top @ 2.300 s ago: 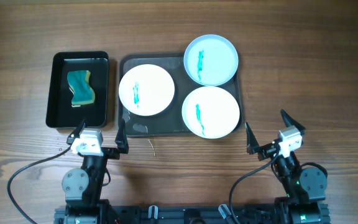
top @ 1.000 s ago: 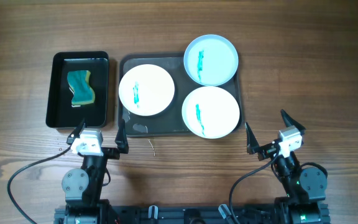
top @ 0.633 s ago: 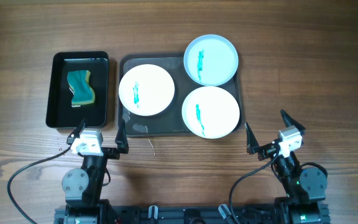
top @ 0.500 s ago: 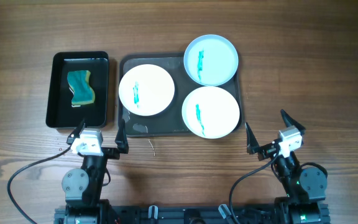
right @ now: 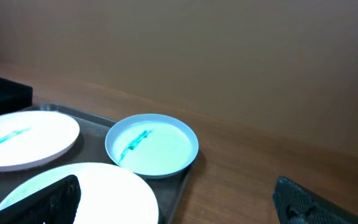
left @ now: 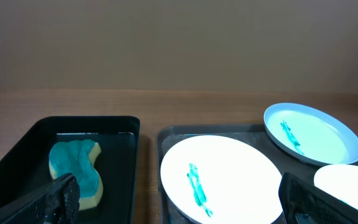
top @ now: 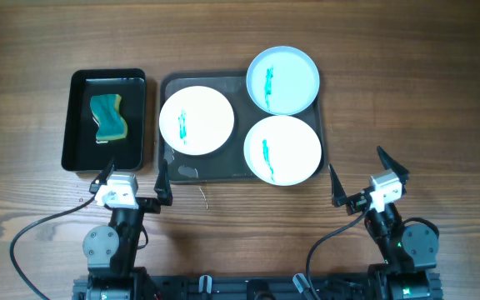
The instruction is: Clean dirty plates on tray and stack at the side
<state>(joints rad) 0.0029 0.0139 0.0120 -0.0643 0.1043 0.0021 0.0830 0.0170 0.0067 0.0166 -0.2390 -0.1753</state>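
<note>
Three round plates lie on the dark grey tray (top: 172, 164), each with a teal smear. A white plate (top: 196, 120) is at the left, a bluish plate (top: 283, 79) at the back right, a white plate (top: 282, 149) at the front right. My left gripper (top: 132, 178) is open and empty just in front of the tray's front left corner. My right gripper (top: 359, 179) is open and empty above the table right of the tray. The left wrist view shows the left plate (left: 219, 177) and bluish plate (left: 312, 132). The right wrist view shows the bluish plate (right: 152, 144) and front plate (right: 86, 193).
A smaller, deeper black tray (top: 80, 158) stands left of the grey tray and holds a teal and yellow sponge (top: 108, 117). It also shows in the left wrist view (left: 76, 172). Bare wooden table lies right of and behind the trays.
</note>
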